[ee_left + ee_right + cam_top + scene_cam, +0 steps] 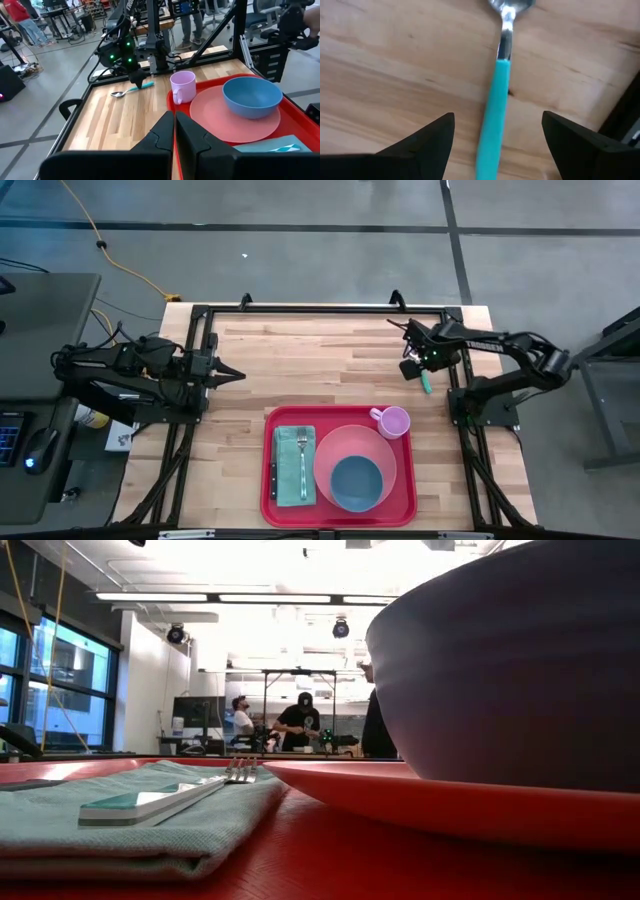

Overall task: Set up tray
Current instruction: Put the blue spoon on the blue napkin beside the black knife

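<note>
I'm working over a pale wooden butcher-block surface [300,370] framed by black rails, with grey floor around it and an open workshop beyond, where a few people [300,725] stand at distant benches.

Nearest me, at the near edge and a little right of centre, sits the large bright red rectangular plastic tray [338,513] with rounded corners and a raised rim. On its left part lies a folded pale green cloth napkin [292,470] carrying a metal fork with a teal handle [302,460], and a dark-handled knife [273,477] lies along the napkin's left edge. To the right of that is a round pink plastic plate [355,452] with a blue bowl [360,482] resting on its near part. At the tray's far right corner stands a small lilac mug [393,421], just beside the plate's rim.

Farther back on the left, the left gripper [236,374] hangs over bare wood, its fingers pressed nearly together and holding nothing.

Farther back on the right, beyond the mug, the right gripper [497,145] is poised directly above a teal-handled metal spoon [495,105] lying flat on the wood, outside the tray. Its fingers [427,145] are spread wide, one to each side of the handle, and not touching it.
</note>
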